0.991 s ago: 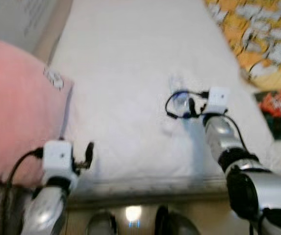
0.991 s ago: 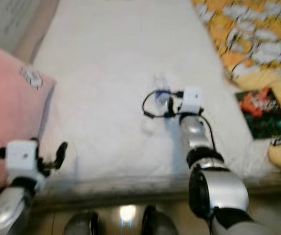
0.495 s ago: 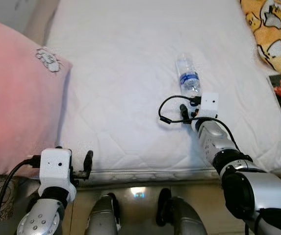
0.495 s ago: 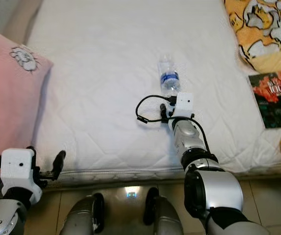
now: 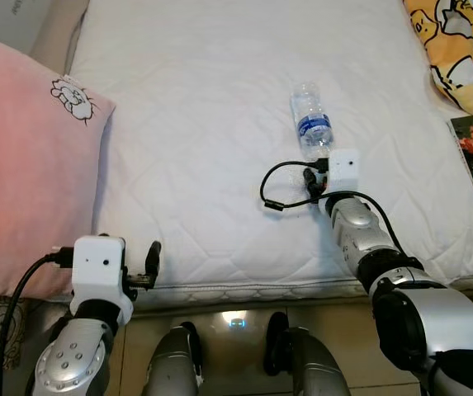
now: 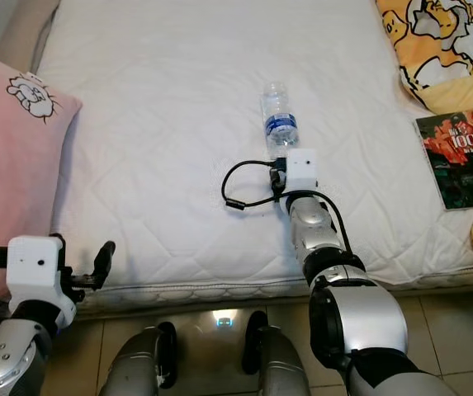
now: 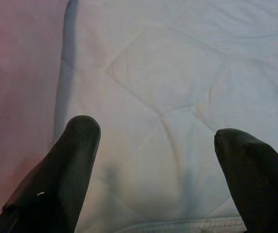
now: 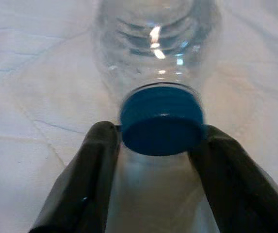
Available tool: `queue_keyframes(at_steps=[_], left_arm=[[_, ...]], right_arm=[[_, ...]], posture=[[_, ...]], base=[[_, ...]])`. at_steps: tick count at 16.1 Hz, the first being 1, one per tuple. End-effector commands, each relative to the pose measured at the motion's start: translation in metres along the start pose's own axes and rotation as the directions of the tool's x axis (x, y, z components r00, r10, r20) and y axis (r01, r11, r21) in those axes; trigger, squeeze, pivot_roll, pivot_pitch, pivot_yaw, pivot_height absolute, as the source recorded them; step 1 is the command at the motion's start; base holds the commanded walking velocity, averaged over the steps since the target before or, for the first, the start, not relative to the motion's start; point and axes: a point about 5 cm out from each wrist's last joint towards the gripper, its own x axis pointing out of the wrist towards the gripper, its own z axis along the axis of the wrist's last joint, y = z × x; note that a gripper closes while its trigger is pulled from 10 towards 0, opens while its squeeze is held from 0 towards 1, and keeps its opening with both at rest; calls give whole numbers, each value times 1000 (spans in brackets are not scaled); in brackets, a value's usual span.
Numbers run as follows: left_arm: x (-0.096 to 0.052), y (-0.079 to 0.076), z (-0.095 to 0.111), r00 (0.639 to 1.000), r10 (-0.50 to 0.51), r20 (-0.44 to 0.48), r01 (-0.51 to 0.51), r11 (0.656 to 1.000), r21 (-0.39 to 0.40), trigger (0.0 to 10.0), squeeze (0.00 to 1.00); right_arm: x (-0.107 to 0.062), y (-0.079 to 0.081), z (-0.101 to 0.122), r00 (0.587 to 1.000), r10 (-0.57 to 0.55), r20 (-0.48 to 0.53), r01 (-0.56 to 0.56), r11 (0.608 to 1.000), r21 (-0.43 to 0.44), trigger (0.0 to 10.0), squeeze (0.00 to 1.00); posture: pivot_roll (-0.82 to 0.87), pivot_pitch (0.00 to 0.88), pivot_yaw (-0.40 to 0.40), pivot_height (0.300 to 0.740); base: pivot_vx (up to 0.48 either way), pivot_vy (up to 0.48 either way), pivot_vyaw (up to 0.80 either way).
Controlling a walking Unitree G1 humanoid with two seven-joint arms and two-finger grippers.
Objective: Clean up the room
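Right gripper [image 8: 160, 155], two long black fingers on the silver right arm, sits low on the white quilted mattress [image 5: 203, 124] with its jaws apart and the round blue plastic cap [image 8: 161, 119] of the clear plastic water bottle [image 5: 311, 129] between them. In the right wrist view each finger looks to touch, or nearly touch, a side of the cap; no clamp yet, by my reading.

Left gripper [image 7: 155, 160] hovers at the near edge of the mattress beside the big pink pillow [image 5: 30, 165], fingers spread wide, holding nothing.

Bottle lies on its side mid-bed, cap end toward the robot, blue label band around the body.

Risks, as I judge them:
- Cap is small, smooth and round. A pinch there alone may let the bottle swing or slip out once lifted, since the body hangs beyond the grip.
- Bottle on a soft surface can roll. If one finger meets it first, it may turn aside and leave the jaws closing on air.
- Pressing down into the mattress could dimple it and tip the bottle away.
- Black cable loop [image 5: 281, 183] by the right wrist hangs above the sheet and could drag.

Farther off, toward the robot's right: a dark-covered book [image 6: 459, 157] at the bed edge, and a yellow cartoon-print blanket [image 6: 434, 45] beyond it.
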Motion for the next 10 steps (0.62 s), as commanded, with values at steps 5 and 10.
queue_keyframes(at_steps=[5,10], left_arm=[[1,-1,-9,999,6,-44,-7,1000,-17,10000,0],[7,-2,-8,999,9,-32,-10,1000,-23,10000,0]], right_arm=[[-2,7,-6,1000,-7,11,7,999,-42,10000,0],[0,5,7,996,-45,77,51,996,-77,10000,0]], posture=[[333,329,-3,740],[324,307,-8,740]], base=[[0,0,0],[0,0,0]])
